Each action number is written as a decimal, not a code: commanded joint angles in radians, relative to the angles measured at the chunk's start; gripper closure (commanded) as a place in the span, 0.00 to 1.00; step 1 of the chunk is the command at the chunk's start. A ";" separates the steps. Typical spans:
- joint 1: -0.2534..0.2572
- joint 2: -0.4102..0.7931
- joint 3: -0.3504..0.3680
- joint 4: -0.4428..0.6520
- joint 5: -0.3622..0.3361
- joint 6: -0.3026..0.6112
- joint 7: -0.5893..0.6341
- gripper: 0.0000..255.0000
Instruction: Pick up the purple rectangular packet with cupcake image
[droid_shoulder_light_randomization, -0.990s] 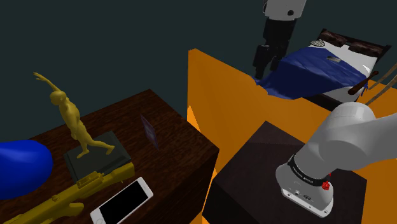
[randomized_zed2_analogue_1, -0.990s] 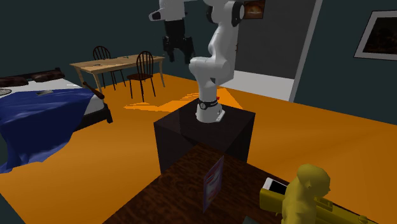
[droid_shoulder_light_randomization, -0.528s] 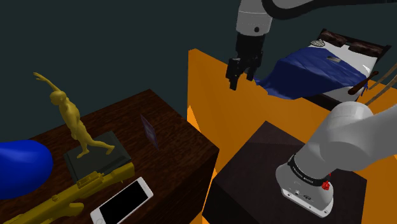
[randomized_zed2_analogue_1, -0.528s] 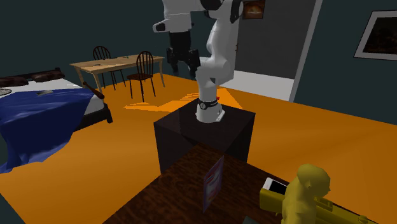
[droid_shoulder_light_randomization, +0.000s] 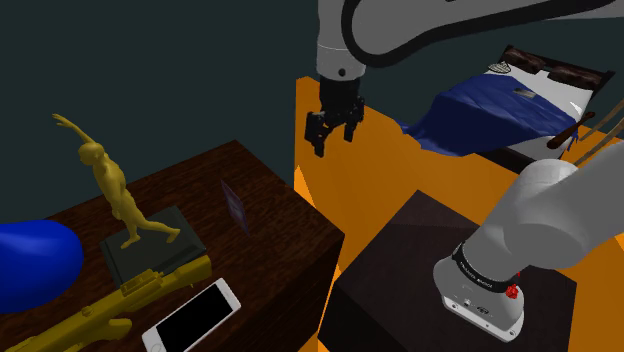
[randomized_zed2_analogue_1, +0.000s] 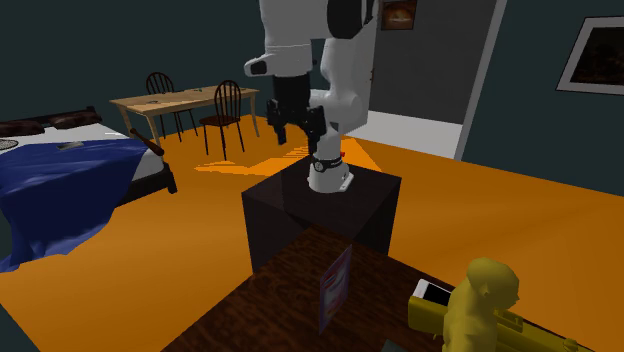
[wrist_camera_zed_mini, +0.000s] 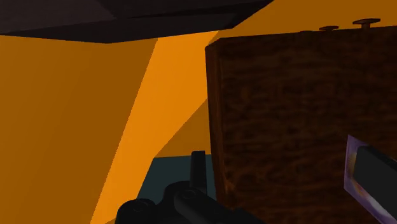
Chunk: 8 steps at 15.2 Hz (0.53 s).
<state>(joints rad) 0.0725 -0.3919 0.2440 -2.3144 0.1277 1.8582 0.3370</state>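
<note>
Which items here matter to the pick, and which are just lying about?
Job: thin purple rectangular packet standing on the dark wooden table; black two-finger gripper, open.
Lying about: golden figurine, white smartphone, gold toy gun, blue rounded object.

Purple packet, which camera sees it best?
The second exterior view: the purple packet stands on the dark table with its printed face toward that camera. The shoulder view sees the packet nearly edge-on, a thin sliver. The wrist view catches the packet as a cut-off purple edge.

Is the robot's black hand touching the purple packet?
Apart. In the shoulder view the gripper hangs in the air, up and to the right of the upright purple packet, with a wide gap between them.
</note>
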 joint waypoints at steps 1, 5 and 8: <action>0.005 0.073 0.030 0.038 -0.005 0.044 0.037 0.00; 0.015 0.215 0.079 0.121 -0.035 0.114 0.109 0.00; 0.026 0.326 0.110 0.197 -0.073 0.154 0.168 0.00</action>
<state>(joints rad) 0.0937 -0.1028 0.3428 -2.1325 0.0672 1.9878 0.4843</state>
